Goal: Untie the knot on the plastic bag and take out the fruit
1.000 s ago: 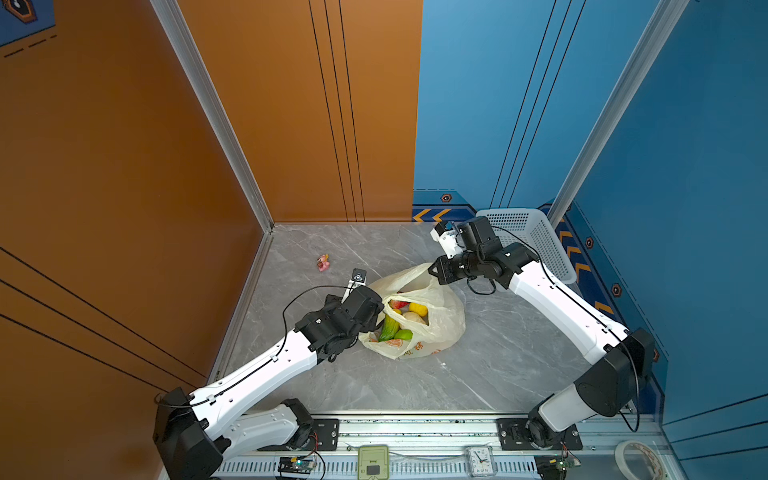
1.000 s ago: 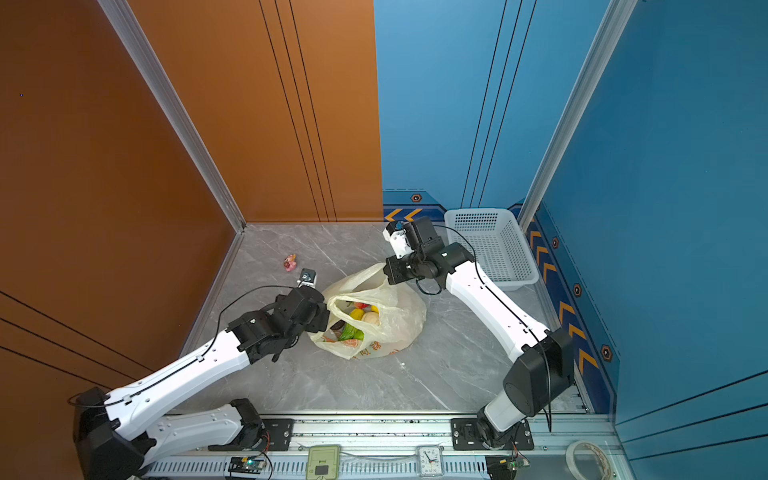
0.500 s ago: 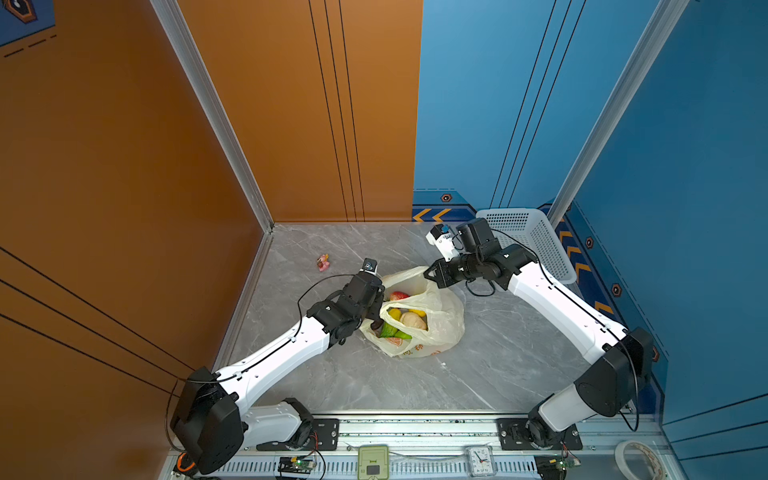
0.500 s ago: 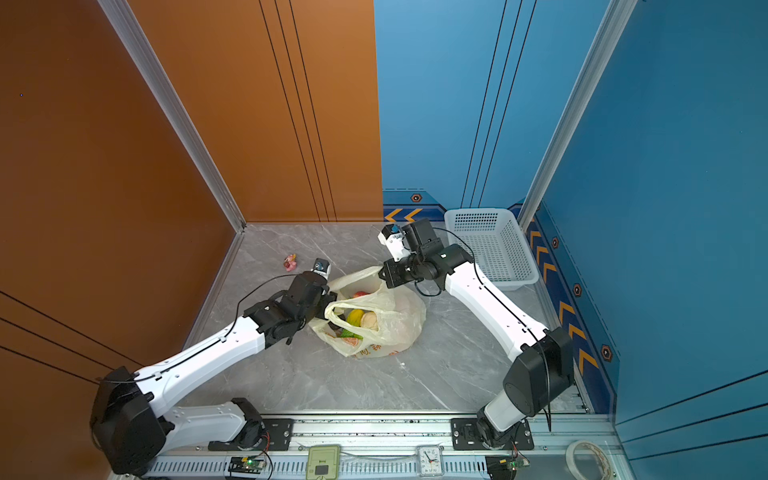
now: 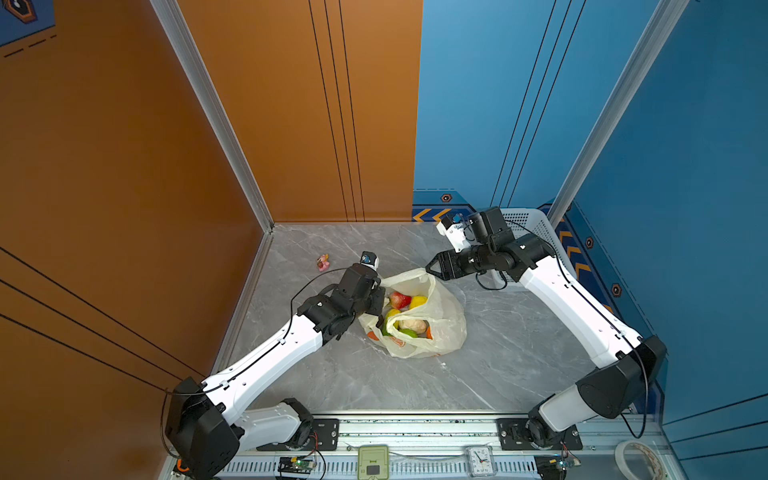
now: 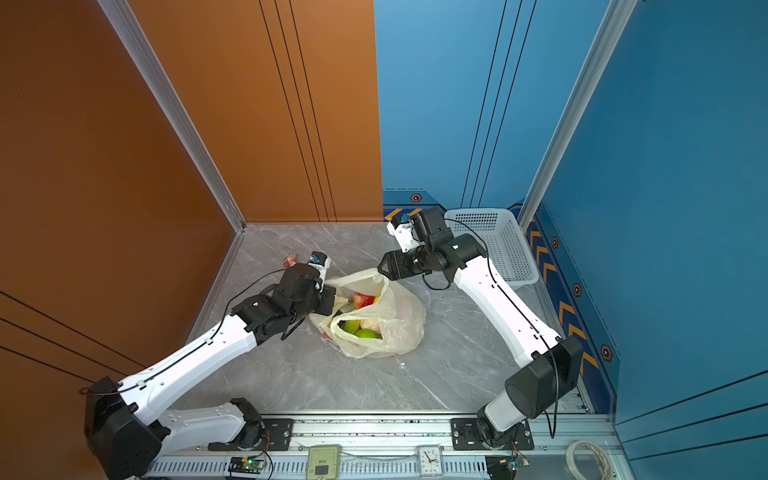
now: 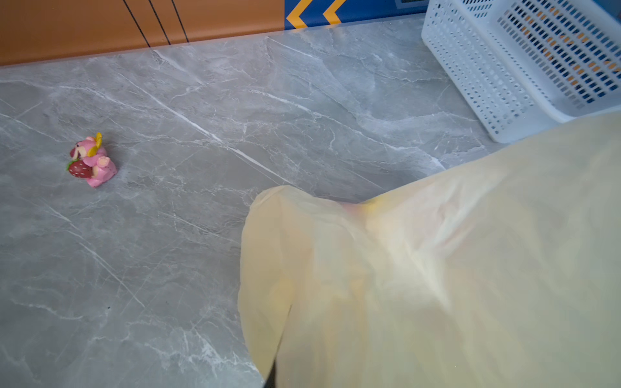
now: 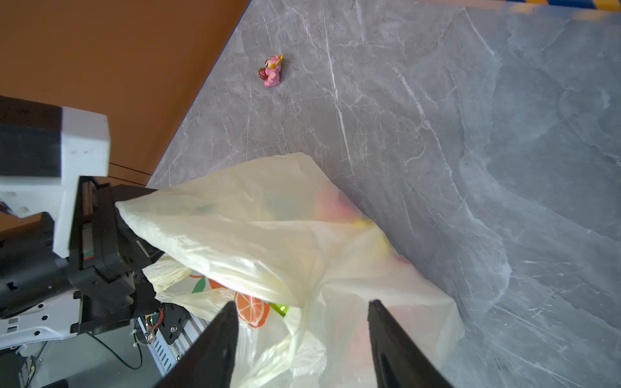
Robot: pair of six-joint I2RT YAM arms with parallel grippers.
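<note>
Plastic bag [image 5: 446, 328] gapes, fruit [image 5: 399, 299] just past L claw [image 5: 380, 301], which is clenched on bag rim to hold it wide; R claw [image 8: 302, 302] released, jaws apart at opposite rim.

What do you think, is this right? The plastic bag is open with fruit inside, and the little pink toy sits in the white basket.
Not quite. The pink toy lies on the grey table, apart from the white basket, as the left wrist view shows. The plastic bag is indeed open with fruit inside.
</note>
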